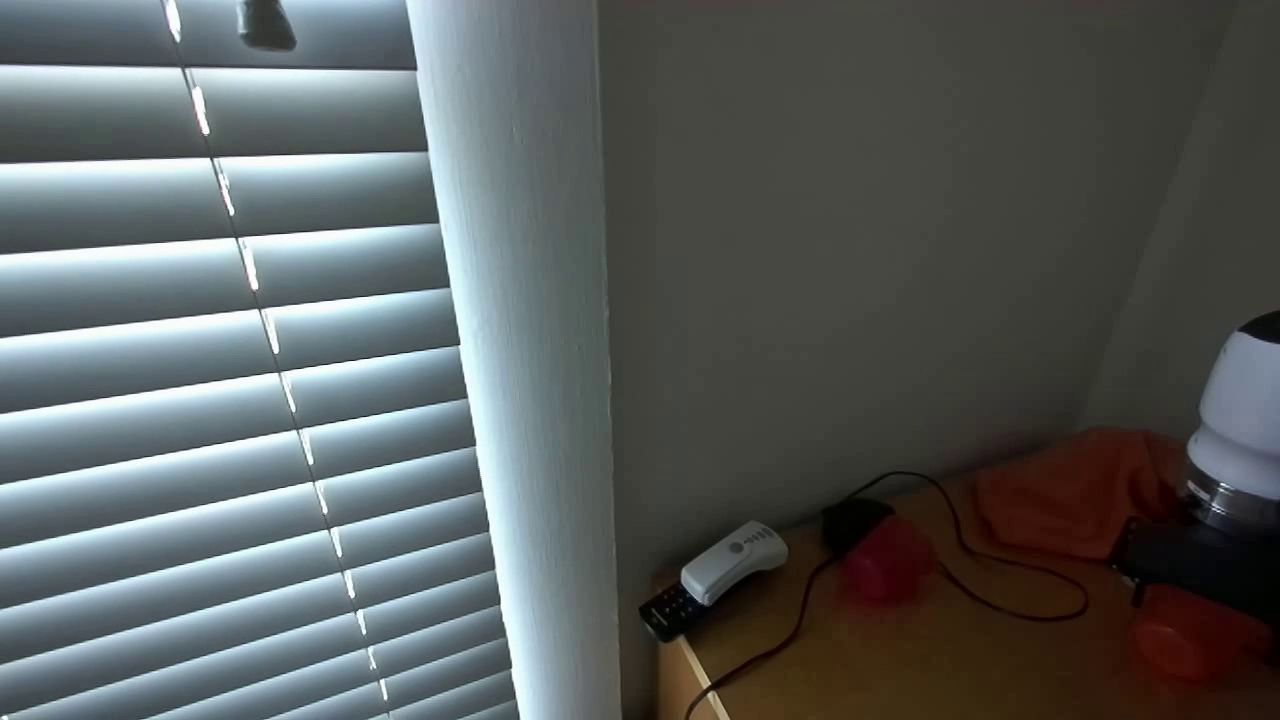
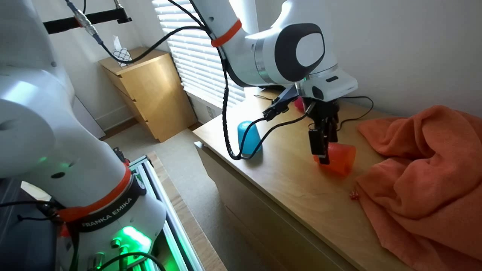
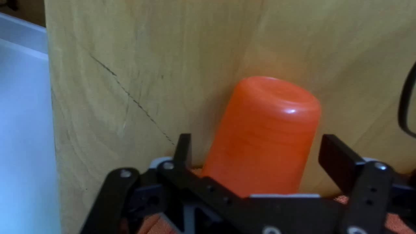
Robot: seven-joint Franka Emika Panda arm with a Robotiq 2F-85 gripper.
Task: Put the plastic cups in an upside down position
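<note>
The orange cup (image 2: 344, 158) lies on its side on the wooden dresser top. It also shows in an exterior view (image 1: 1185, 640) and in the wrist view (image 3: 266, 136), closed end facing away from the gripper's base; its mouth is hidden. My gripper (image 3: 256, 143) is open, with one finger on each side of the cup and gaps visible on both sides. In an exterior view the gripper (image 2: 326, 152) is low over the cup. The blue cup (image 2: 245, 131) stands upside down near the dresser's front edge. A pink-red cup (image 1: 888, 560) is near the wall; its pose is unclear.
A crumpled orange cloth (image 2: 425, 150) lies beside the orange cup. A thin black cable (image 1: 1030, 615) runs over the dresser top (image 2: 293, 188). A white remote (image 1: 735, 560) and a black remote (image 1: 670, 612) lie at the far end. A small red object (image 2: 354, 195) lies by the cloth.
</note>
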